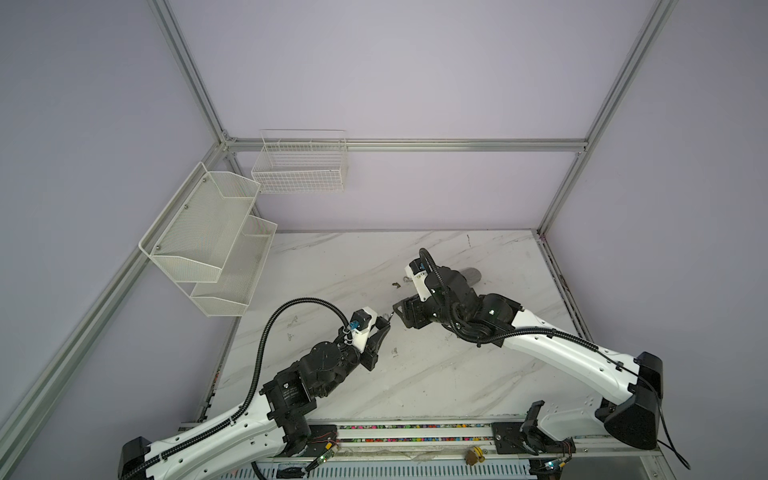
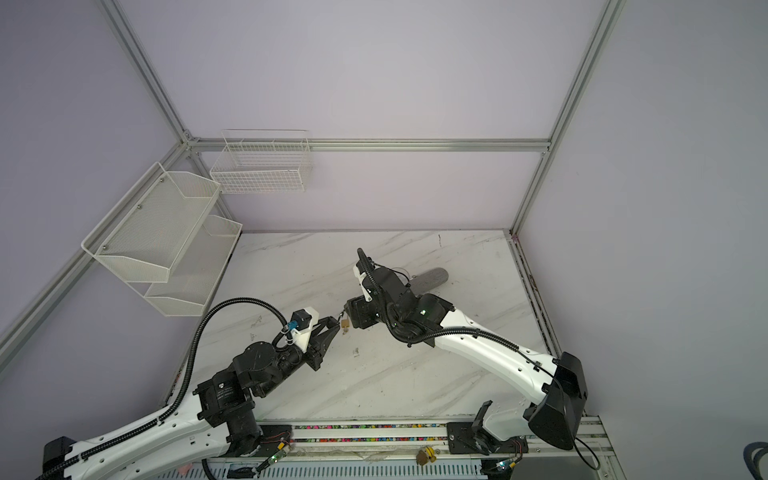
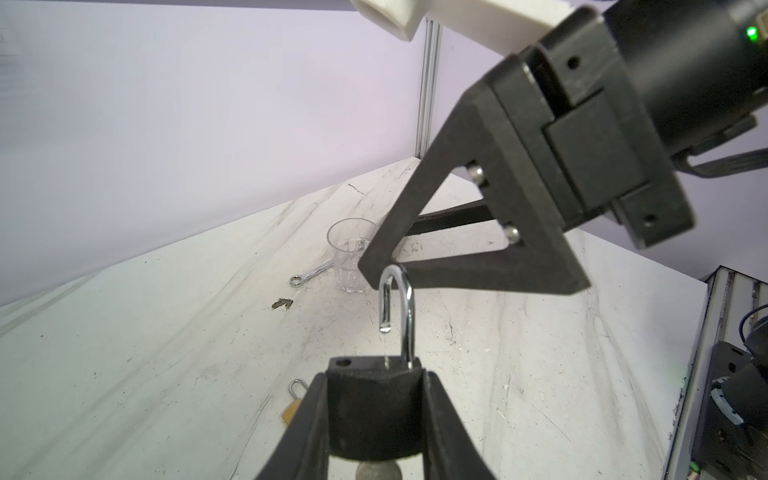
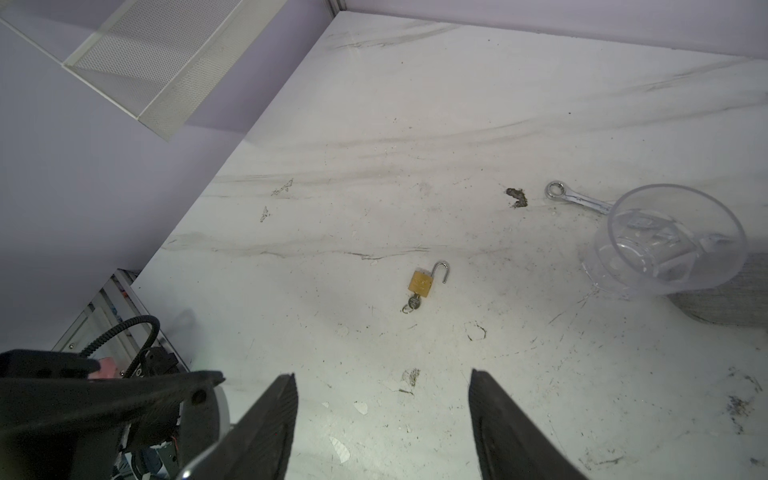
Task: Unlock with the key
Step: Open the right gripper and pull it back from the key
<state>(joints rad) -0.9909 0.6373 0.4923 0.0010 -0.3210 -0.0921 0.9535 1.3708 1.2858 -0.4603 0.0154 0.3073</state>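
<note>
Two padlocks: the left tool (image 3: 376, 380) pinches the held padlock (image 3: 376, 415), shackle (image 3: 405, 307) sprung open; the second padlock (image 4: 422, 284) lies open on the tabletop (image 4: 457, 104), key (image 4: 412, 304) inserted. The right tool (image 4: 382, 374) gapes empty nearby. Unlocking looks done; next, likely a gentle set-down.

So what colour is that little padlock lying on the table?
The padlock is brass-yellow; the right wrist view shows it best.

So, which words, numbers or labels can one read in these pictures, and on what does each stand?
No text can be read in any view.
motor sticker: it carries a few printed lines, too small to read.
brass padlock: any mark on its face is too blurred to read.
</note>
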